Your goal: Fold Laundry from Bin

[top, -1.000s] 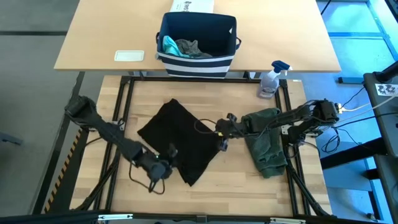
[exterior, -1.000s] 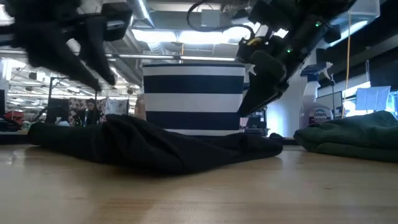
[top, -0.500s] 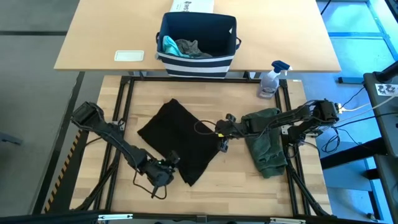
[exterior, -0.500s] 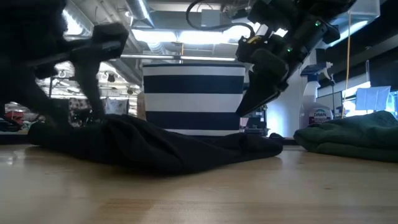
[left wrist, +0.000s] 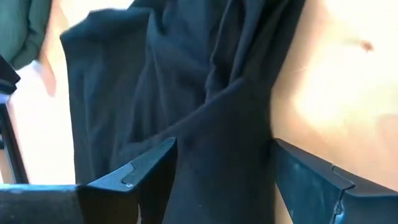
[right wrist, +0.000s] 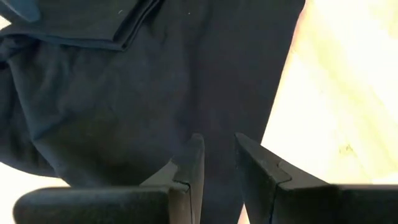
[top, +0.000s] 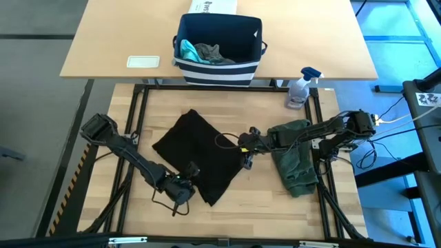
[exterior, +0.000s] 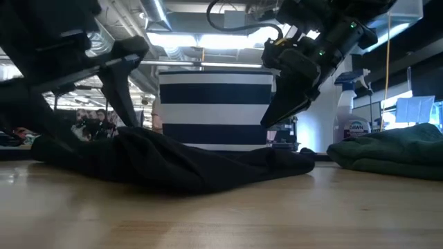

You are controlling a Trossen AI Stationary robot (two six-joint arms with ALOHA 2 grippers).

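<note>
The black T-shirt (top: pixel 200 155) lies limp and light on the counter (top: pixel 262 189). Left pincer (top: pixel 185 184) gapes at its near edge; right pincer (top: pixel 246 153), fingers nearly closed, hovers empty. Grab corners.

I see soft, matt cloth in the black T-shirt (top: pixel 200 157) — it creases into limp folds and gives no shine. The olive-green piece (top: pixel 296 162) on my right looks like a thicker, duller knit. The table (top: pixel 275 200) is pale wood in jointed strips, smooth with a light sheen; the farther desk (top: pixel 117 34) is a plainer, flatter wood. The bin (top: pixel 219 67) is woven fabric, striped, unglossy. The spray bottle (top: pixel 300 88) is clear, shiny plastic. The left gripper (left wrist: pixel 217 180) has hard, dark matt fingers — plastic, by the look.
</note>
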